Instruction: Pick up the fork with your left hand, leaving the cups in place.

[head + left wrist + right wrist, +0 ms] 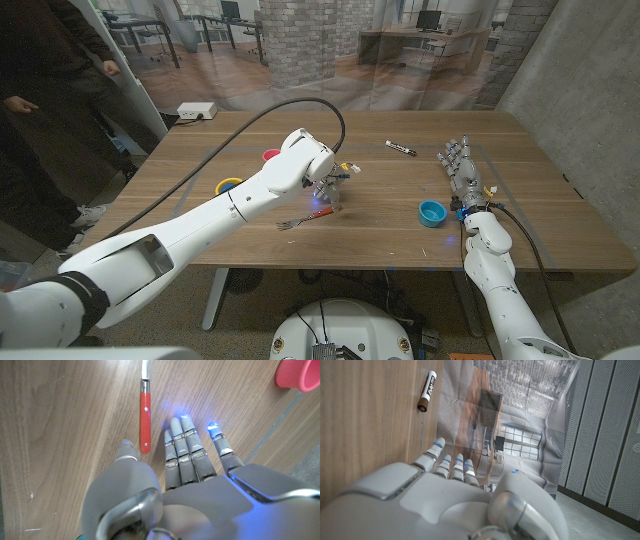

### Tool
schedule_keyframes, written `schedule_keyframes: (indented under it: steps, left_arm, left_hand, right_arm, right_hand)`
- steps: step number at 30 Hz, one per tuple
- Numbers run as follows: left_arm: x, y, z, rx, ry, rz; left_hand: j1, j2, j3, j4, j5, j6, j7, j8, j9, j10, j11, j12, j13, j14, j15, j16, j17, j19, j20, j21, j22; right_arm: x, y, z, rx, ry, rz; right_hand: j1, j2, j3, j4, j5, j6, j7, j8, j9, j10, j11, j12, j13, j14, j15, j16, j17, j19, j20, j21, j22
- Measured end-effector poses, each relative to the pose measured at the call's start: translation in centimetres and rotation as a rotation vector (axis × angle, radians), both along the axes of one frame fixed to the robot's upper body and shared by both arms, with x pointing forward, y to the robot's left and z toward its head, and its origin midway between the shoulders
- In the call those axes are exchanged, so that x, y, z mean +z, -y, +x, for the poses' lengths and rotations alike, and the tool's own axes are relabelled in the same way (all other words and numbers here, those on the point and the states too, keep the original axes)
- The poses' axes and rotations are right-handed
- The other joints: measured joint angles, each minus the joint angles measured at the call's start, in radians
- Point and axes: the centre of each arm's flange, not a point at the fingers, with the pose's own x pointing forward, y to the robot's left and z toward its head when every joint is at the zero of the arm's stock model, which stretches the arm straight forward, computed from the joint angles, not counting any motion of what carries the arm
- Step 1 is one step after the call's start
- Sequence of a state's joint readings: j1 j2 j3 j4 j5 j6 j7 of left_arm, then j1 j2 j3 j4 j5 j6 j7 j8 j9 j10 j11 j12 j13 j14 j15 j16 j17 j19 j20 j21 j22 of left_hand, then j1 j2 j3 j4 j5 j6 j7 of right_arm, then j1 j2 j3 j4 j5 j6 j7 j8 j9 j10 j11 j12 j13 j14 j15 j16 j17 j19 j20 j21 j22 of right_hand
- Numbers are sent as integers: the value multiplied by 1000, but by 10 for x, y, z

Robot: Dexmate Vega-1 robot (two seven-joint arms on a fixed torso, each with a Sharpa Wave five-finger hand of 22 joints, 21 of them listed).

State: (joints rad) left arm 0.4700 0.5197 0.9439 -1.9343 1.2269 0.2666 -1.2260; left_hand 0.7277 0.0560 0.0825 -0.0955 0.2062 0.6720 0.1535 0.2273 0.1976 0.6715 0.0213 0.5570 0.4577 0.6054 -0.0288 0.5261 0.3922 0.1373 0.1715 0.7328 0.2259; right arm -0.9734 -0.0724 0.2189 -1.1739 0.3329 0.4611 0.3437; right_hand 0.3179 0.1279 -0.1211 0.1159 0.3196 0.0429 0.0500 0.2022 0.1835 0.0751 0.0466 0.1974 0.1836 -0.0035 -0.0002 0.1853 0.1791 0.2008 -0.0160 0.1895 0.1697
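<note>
Reaching over table centre, left hand hovers above red-handled metal fork, fingers spread, holding nothing. Wrist view: fork handle lies on wood just beside fingertips, between thumb and rest, not yet touched. Step judged: approach, grasp not begun. Next move calls for lowering, closing thumb and fingers across handle, then lifting. Pink cup and yellow cup stand left of hand; blue cup right, near right hand, which stands idle, fingers extended, empty. Black marker far side.
</note>
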Motion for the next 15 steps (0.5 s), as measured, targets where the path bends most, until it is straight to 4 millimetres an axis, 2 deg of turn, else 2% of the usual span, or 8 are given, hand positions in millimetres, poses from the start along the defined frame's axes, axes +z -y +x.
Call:
schedule_keyframes:
  steps: [5, 15]
  left_arm:
    - [-2, 0, 0, 14, 32, 22]
    - [-11, 5, -1, 16, 70, 49]
  left_hand:
    - [1, 1, 4, -4, 0, 4, 4, 0, 0, 11, 0, 6, 4, 5, -2, 7, 0, 4, 4, 1, 0]
    - [10, 10, 8, -8, -7, 23, 2, 0, 0, 26, -7, 15, 12, 22, -9, 14, 5, 20, -5, 8, 0]
  right_arm:
    - [-2, 1, 0, -1, -1, 5]
    - [-3, 4, -1, -6, 8, 11]
  right_hand:
    - [0, 0, 0, 0, 0, 0, 0, 0, 0, 4, -4, 0, 0, 0, 0, 0, -2, 4, -4, 0, 0]
    - [0, 0, -1, 1, 0, 5, 6, 0, 0, 7, 0, 0, 0, 0, 0, 0, -2, 4, -4, 0, 0]
